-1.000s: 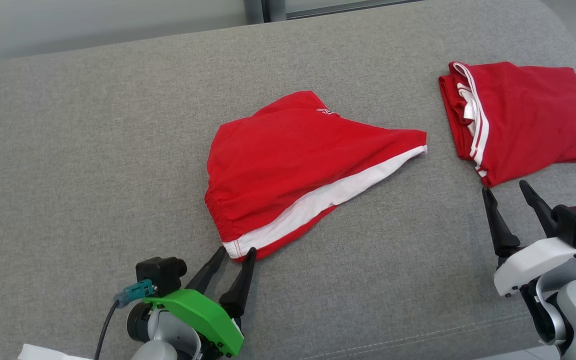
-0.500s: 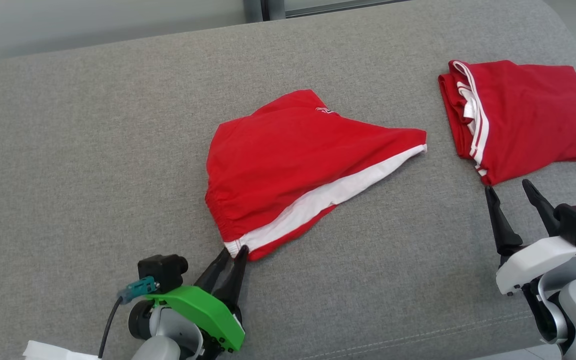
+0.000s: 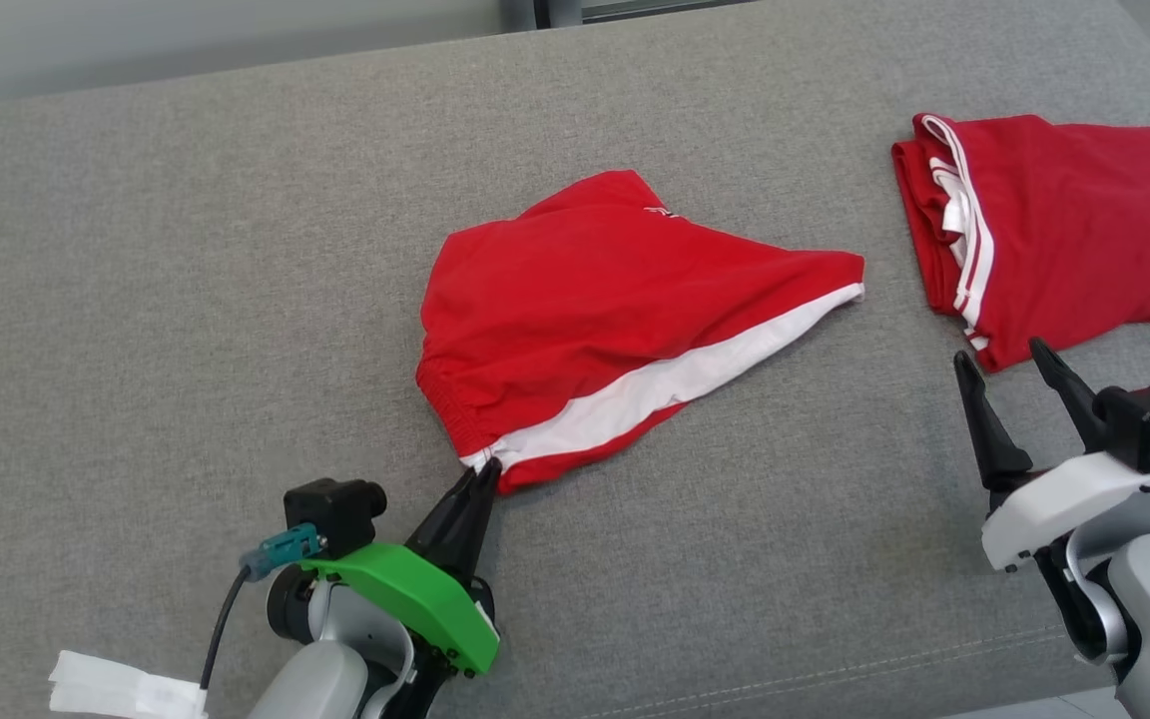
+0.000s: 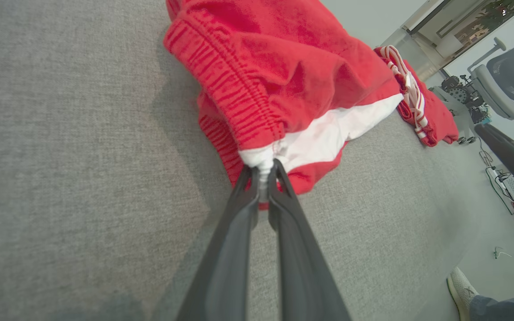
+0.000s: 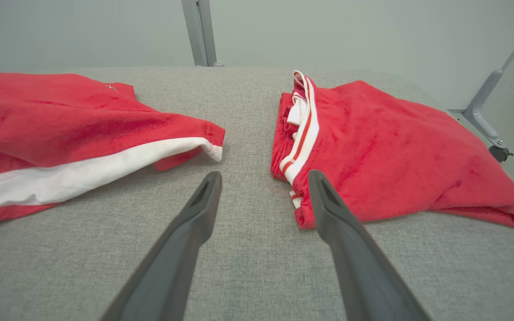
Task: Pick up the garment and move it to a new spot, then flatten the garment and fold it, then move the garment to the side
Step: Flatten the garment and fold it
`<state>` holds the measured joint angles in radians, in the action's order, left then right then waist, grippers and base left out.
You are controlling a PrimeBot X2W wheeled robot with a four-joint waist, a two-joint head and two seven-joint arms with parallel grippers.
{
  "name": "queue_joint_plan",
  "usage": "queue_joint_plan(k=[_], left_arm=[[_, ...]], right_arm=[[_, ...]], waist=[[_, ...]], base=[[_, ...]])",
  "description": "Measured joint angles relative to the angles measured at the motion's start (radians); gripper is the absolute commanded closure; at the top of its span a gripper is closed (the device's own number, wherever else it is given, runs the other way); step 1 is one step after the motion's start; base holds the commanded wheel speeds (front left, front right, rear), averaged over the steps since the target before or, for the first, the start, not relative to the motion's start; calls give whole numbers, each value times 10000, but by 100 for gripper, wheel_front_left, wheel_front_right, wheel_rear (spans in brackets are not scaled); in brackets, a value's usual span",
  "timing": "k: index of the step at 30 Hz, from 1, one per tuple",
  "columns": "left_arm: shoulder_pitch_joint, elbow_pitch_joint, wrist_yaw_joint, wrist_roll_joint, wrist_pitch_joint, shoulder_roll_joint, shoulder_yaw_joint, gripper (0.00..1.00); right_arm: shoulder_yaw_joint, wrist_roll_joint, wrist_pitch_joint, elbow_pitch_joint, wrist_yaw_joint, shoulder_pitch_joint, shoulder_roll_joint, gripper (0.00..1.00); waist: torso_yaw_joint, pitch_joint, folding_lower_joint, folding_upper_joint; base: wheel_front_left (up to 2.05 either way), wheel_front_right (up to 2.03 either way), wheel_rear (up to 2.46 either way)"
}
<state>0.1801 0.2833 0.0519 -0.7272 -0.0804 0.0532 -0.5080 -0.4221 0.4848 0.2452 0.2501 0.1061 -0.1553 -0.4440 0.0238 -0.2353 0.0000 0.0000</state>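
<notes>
Left tool (image 3: 483, 469): clamped on the near waistband corner of the red shorts (image 3: 615, 290), probably a low pinch for lifting.
Red shorts: rumpled, mid-cushion (image 3: 186, 300); underside and far leg hidden.
Folded pair (image 3: 1064, 220): lying to the right, its edge cut off.
Right tool (image 3: 999, 352): fingers apart, empty, near the folded pair.

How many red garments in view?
2. The loose garment lies in the middle, its near corner pinched by the left gripper; the folded garment sits at right, beyond the open right gripper. None looks hidden.
</notes>
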Motion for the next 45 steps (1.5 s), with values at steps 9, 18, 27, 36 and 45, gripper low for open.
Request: queue_joint_plan(k=[9,18,27,36,45], left_arm=[[528,-579,10,90,19,29,56,100],[768,-871,23,88,63,19,81,100],[769,-932,21,90,59,107,209,100],[767,-959,21,88,50,213,247,100],[767,-997,19,88,90,213,240,100]], right_arm=[[-96,-100,-594,767,-270,-1120,-155,0],[-443,-86,-922,1586,-625,-1555,198,0],[-706,-71,-976,2353,-951,-2077,646,0],[-813,6,-874,2922,-1267,-2245,821,0],[-872,109,-813,3371,-1592,-2421,965,9]], waist=[[443,-315,0,0],[1061,-666,0,0],[1367,-889,0,0],[1231,-814,0,0],[1165,-792,0,0]], base=[[0,0,0],[0,0,0],[0,0,0],[0,0,0],[0,0,0]])
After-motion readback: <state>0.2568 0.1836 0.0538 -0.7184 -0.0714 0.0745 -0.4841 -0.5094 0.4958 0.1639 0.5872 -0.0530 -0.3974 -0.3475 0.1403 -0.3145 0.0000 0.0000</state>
